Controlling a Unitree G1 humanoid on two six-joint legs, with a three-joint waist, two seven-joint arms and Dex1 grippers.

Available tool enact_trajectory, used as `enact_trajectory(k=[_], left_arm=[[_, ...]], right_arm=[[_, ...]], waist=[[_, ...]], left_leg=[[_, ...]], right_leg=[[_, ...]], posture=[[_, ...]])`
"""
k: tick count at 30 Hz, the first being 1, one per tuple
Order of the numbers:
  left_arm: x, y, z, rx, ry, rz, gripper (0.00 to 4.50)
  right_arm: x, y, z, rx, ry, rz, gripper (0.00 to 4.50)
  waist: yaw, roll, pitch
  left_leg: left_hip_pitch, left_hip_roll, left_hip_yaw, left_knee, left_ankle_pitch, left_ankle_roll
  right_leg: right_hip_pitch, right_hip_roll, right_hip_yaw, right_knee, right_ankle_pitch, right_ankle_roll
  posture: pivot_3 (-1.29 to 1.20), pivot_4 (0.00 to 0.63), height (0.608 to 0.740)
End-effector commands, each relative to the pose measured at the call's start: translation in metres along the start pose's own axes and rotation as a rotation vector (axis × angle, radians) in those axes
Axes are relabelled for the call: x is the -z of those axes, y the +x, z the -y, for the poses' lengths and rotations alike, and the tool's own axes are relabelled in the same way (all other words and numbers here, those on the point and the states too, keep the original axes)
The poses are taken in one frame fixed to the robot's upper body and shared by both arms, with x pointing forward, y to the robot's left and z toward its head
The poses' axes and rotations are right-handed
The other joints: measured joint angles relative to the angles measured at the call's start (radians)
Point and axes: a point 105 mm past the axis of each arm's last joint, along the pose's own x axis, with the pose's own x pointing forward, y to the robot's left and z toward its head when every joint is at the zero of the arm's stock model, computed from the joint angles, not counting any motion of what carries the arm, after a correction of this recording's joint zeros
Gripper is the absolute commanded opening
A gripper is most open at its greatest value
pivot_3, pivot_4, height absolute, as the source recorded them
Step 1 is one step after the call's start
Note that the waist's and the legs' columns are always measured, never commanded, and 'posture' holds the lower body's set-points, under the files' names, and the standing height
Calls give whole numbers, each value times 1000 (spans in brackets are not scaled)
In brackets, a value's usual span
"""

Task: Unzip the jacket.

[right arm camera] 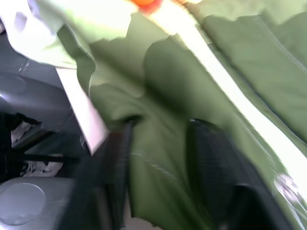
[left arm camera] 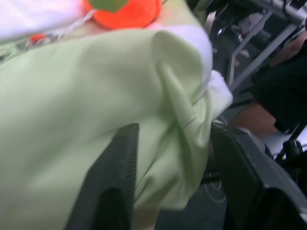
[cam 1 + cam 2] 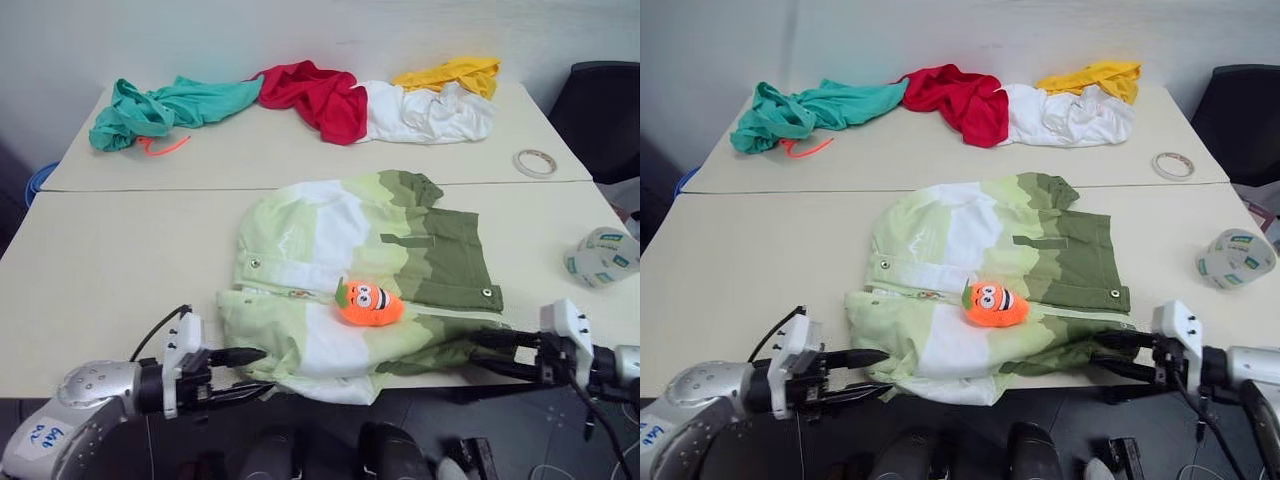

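The jacket (image 3: 330,270), banded pale green, white and olive, lies flat near the table's front edge, with its hem hanging slightly over. An orange smiling plush toy (image 3: 370,303) rests on the zipper line at its middle. My left gripper (image 3: 250,371) is open at the jacket's pale green near-left corner. In the left wrist view its fingers (image 2: 110,187) stand apart on either side of a loose fold of that fabric. My right gripper (image 3: 490,352) is open at the olive near-right corner. The right wrist view shows olive cloth (image 1: 163,158) lying between its spread fingers.
At the far table edge lies a row of garments: teal (image 3: 165,108), red (image 3: 315,95), white (image 3: 425,115) and yellow (image 3: 450,72). A tape ring (image 3: 535,162) and a printed tape roll (image 3: 602,256) sit on the right. A black chair (image 3: 600,110) stands at the far right.
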Motion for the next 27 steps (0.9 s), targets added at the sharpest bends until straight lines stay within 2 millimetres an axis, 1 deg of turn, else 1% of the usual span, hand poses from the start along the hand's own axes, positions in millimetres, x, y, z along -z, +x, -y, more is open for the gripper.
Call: enact_trajectory(k=[1, 2, 3, 4, 6, 7, 8, 10, 11, 12, 14, 16, 18, 19, 22, 23, 25, 26, 27], left_arm=[[-4, -27, -10, -16, 10, 1, 3863], [-11, -34, -13, -15, 26, 19, 4219], [-15, -37, -15, -12, 37, 33, 4483], [-27, -41, -18, -4, 90, 42, 4500], [-49, -43, -21, 17, 182, 53, 4500], [-59, -41, -23, 21, 229, 63, 4500], [-65, -37, -25, 36, 260, 67, 4500], [-76, -25, -32, 60, 332, 81, 4500], [-78, -20, -34, 71, 348, 83, 4500], [-81, -11, -41, 84, 383, 84, 4500], [-82, 9, -53, 131, 420, 62, 4500], [-83, 27, -63, 163, 433, 47, 4500], [-85, 40, -72, 176, 448, 60, 4500], [-85, 46, -77, 178, 455, 58, 4500], [-74, 61, -84, 204, 443, 24, 4500], [-70, 64, -86, 208, 430, 12, 4500], [-61, 69, -90, 200, 428, -10, 4500], [-57, 70, -91, 198, 421, -14, 4500], [-55, 72, -93, 183, 422, -13, 4500]], right_arm=[[-27, -18, -1, 10, -40, 33, 3504], [-31, -21, -2, -4, -70, 25, 3865], [-34, -22, -3, -15, -91, 17, 4203], [-43, -19, -3, -43, -119, 11, 4473], [-62, -10, -3, -83, -171, 35, 4473], [-74, 0, -4, -103, -176, 80, 4473], [-82, 11, -6, -125, -178, 112, 4473], [-91, 37, -12, -166, -167, 143, 4473], [-92, 45, -14, -175, -158, 141, 4473], [-92, 58, -15, -187, -145, 149, 4473], [-88, 84, -15, -206, -121, 136, 4473], [-84, 103, -13, -211, -110, 111, 4473], [-82, 116, -9, -203, -120, 93, 4473], [-80, 122, -9, -212, -141, 83, 4473], [-65, 138, -17, -290, -185, 26, 4473], [-64, 144, -17, -285, -176, 34, 4305], [-64, 151, -16, -261, -159, 62, 3801], [-64, 152, -15, -248, -167, 70, 3609], [-63, 151, -13, -233, -181, 71, 3256]], waist=[[-1, 0, 0], [-1, 1, 0], [0, 1, 0], [0, 1, 0], [0, 1, 1], [-1, 1, 1], [-1, 1, 1], [-1, 1, 1], [1, 1, 0], [2, 2, 1], [3, 2, 0], [2, 1, 0], [2, 0, 0], [2, 0, 0], [-1, -2, -1], [-2, -2, 0], [-3, -2, 0], [-3, -3, 0], [-3, -3, 0]], left_leg=[[0, 0, 0, 0, 0, 0], [0, 2, 0, 0, 0, -1], [0, 2, 0, 0, -1, -1], [0, 2, 0, 0, -1, -1], [0, 2, 0, 0, -1, -1], [0, 2, 1, 0, -1, -2], [0, 3, 0, 0, -1, -2], [1, 3, 0, -1, -1, -3], [1, 3, 0, -2, -1, -4], [0, 3, 0, -2, -1, -5], [-1, 3, 0, -4, 0, -3], [-6, 2, 3, -2, 3, 1], [-11, -1, 8, 1, 5, 4], [-16, -2, 9, 2, 6, 6], [-17, -4, 11, 2, 7, 9], [-17, -5, 12, 2, 7, 10], [-17, -4, 12, 2, 7, 10], [-17, -4, 12, 2, 7, 10], [-17, -3, 12, 2, 7, 10]], right_leg=[[-1, 0, 0, 0, 0, -1], [-1, 1, 0, 0, -1, -1], [-1, 1, -1, 0, -1, -2], [-1, 1, -1, 0, -1, -2], [-1, 1, -1, 0, -1, -2], [-2, 0, 0, 0, 0, -3], [-1, 0, 0, 0, 0, -3], [-2, 0, 0, 0, 0, -4], [-2, 1, -1, 0, 0, -4], [-3, 1, -1, 0, 0, -4], [-4, 2, -2, 1, -1, -5], [-7, 5, -3, 4, 0, -4], [-16, 11, -4, 11, 0, -3], [-19, 11, -3, 10, 1, -1], [-20, 10, -2, 9, 3, 2], [-20, 10, -2, 8, 3, 3], [-20, 10, -2, 8, 4, 3], [-20, 10, -2, 8, 4, 3], [-20, 10, -2, 8, 4, 3]], posture=[[0, 150, 740], [0, 150, 740], [0, 150, 740], [0, 150, 740], [0, 150, 740], [0, 150, 740], [0, 150, 740], [0, 150, 740], [0, 150, 740], [0, 150, 740], [0, 150, 740], [0, 150, 740], [0, 150, 740], [0, 150, 740], [0, 150, 740], [0, 150, 740], [0, 150, 740], [0, 150, 740], [0, 150, 740]])
